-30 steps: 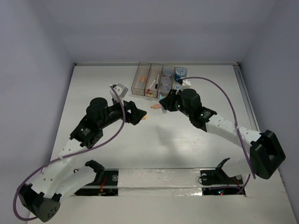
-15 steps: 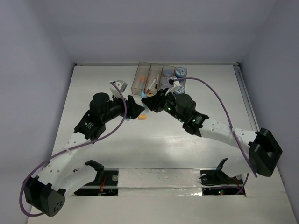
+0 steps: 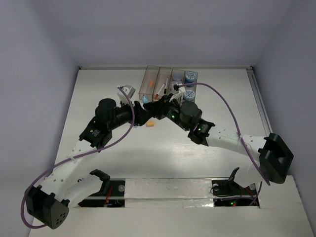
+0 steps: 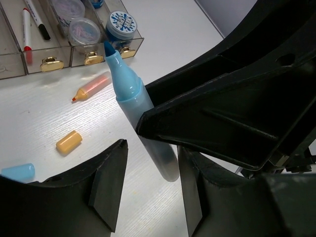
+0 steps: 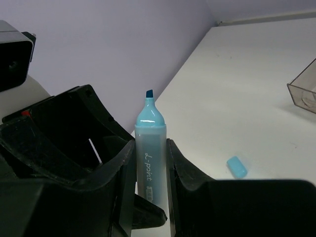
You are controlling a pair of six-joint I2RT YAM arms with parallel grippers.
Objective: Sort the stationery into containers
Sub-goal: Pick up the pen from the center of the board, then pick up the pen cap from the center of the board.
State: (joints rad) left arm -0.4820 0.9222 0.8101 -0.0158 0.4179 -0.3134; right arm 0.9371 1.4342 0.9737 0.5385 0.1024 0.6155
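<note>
- Blue marker (image 5: pixel 149 123), uncapped and tip-up, is clamped in your right tool (image 5: pixel 149 160) above the surface (image 4: pixel 59 113).
- Your left tool (image 4: pixel 150 170) faces it, fingers apart on either side of the marker's butt end. I can't quite tell whether they touch it.
- A blue cap (image 4: pixel 17 172) lies on the surface, near an orange cap (image 4: pixel 68 141) and an orange marker (image 4: pixel 91 86).
- The bins (image 4: pixel 54 61) sit just beyond, with pens (image 4: pixel 25 24) and jars (image 4: pixel 84 30) inside.

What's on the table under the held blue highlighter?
Visible on the table below the blue highlighter: an orange marker, orange cap and blue cap. The spot directly beneath is covered.
</note>
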